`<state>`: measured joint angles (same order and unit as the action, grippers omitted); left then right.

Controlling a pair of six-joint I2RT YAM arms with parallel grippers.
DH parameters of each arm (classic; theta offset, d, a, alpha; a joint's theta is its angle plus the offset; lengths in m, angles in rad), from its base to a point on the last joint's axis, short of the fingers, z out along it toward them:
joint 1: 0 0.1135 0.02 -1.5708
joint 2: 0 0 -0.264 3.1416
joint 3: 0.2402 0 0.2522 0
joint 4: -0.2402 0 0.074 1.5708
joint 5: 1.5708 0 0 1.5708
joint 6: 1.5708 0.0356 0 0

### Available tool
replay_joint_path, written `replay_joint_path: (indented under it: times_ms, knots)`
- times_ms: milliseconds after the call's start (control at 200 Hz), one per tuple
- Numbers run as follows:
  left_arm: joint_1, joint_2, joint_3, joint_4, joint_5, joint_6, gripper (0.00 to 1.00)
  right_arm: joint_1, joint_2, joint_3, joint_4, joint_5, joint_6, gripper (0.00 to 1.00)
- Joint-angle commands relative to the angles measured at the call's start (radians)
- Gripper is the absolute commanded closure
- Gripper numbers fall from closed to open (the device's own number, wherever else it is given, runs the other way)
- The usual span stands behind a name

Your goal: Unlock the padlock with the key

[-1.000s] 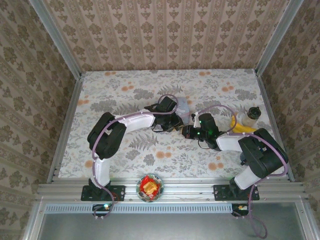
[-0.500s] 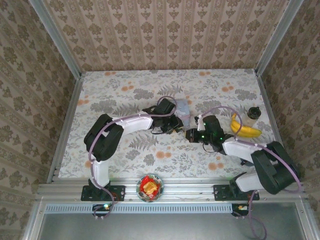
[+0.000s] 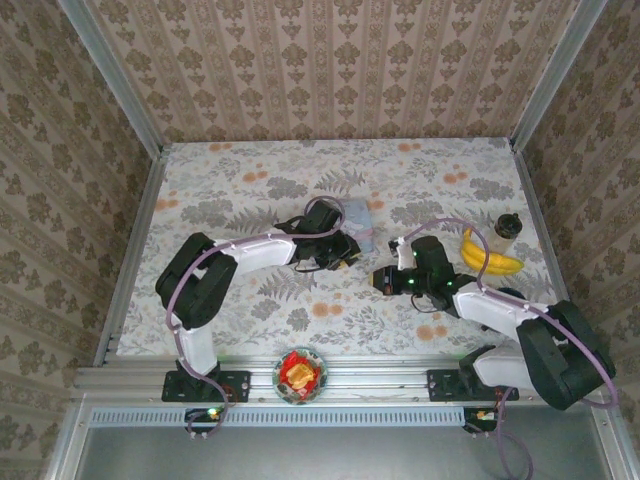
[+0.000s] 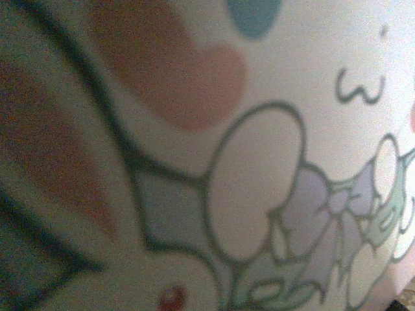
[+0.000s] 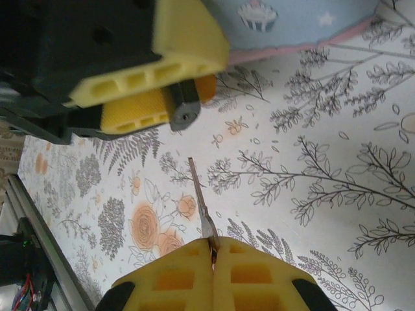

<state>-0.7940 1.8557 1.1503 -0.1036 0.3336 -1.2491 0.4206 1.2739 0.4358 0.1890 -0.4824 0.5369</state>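
1. Your right jaws clamp the key (image 5: 200, 197), its tip short of the padlock (image 5: 185, 111).
2. Your left jaws pinch the padlock, near the tin's (image 5: 305, 19) edge.
3. Open counter (image 5: 324, 168) lies either side.

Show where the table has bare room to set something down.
Free: the floral table along the back wall, and left of the left arm. Crowded: the centre around the pale blue cartoon-printed tin, and the right edge with the yellow banana and dark-capped bottle.
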Motion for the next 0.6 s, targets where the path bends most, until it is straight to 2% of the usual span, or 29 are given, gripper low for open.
replay_joint_path:
  times_ms: [0,130,265,595]
  knots:
    - [0.011,-0.009,-0.040,-0.030,0.064,-0.129,0.80,0.023,0.036,0.009,0.072,0.034,0.045,1.00]
    - [0.015,-0.015,-0.059,-0.001,0.059,-0.176,0.80,0.058,0.057,-0.010,0.178,0.124,0.100,1.00]
    - [0.021,-0.023,-0.063,-0.010,0.041,-0.184,0.80,0.073,0.081,-0.023,0.253,0.161,0.129,1.00]
    - [0.027,0.000,-0.054,0.004,0.064,-0.191,0.80,0.078,0.141,0.000,0.295,0.176,0.135,1.00]
